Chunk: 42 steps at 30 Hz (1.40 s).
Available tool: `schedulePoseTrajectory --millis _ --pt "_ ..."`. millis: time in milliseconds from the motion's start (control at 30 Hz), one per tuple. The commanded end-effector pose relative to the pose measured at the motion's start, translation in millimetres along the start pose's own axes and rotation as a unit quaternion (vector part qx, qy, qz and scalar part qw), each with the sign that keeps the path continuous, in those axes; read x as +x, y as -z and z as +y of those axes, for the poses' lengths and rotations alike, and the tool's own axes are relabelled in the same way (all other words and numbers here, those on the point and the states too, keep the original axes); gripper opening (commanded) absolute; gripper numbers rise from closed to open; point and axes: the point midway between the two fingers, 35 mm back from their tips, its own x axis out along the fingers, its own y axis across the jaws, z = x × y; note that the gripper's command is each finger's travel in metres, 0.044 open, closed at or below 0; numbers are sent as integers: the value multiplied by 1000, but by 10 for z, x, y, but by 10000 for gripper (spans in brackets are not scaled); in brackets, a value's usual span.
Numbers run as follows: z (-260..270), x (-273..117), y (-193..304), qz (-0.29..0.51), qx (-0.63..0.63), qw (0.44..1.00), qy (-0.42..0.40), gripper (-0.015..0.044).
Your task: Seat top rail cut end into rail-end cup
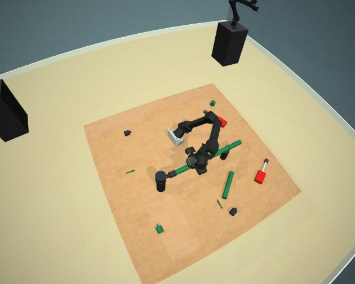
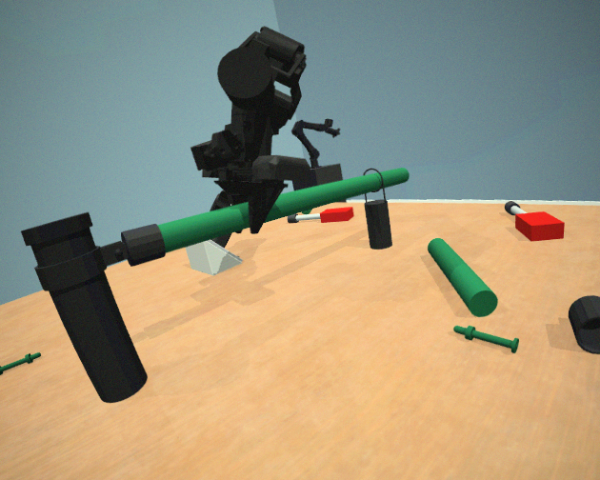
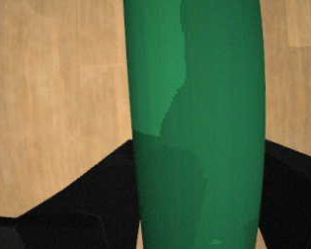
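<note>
The black big post (image 1: 160, 185) (image 2: 101, 335) stands with its cap (image 2: 57, 230) on top. The brace band (image 2: 71, 269) is around the post just below the cap. The rail-end cup (image 1: 172, 173) (image 2: 142, 245) hangs on the band. The long green rail (image 1: 181, 169) (image 2: 321, 192) (image 3: 216, 99) has its near end in the cup's mouth; how deep is hidden. Its far part passes through the wire loop (image 2: 385, 193) above the small black post (image 1: 224, 155) (image 2: 377, 226). My gripper (image 1: 195, 161) (image 2: 244, 222) (image 3: 189, 148) is shut on the rail, a finger on each side.
A shorter green rod (image 1: 228, 185) (image 2: 460, 276) and a green bolt (image 1: 219, 204) (image 2: 491, 338) lie on the wood beyond the rail. Another bolt (image 1: 130, 171) (image 2: 18, 363) lies near the post. Two red blocks (image 1: 260, 177) (image 1: 222, 121) and a black cup (image 1: 233, 211) (image 2: 592, 323) lie farther out.
</note>
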Motion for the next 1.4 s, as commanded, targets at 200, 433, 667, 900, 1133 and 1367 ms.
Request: schedulePoseTrajectory --millis 200,433,667,900,1133,1367 --pt "-2 -34 -56 -7 2 1000 -4 0" --pt "-2 -34 -56 -7 2 1000 -4 0" --pt "-2 -34 -56 -7 2 1000 -4 0" --pt "0 0 -2 0 0 1000 0 0" --pt "-1 0 -4 0 0 1000 0 0" --pt "-8 2 -12 0 1 1000 0 0"
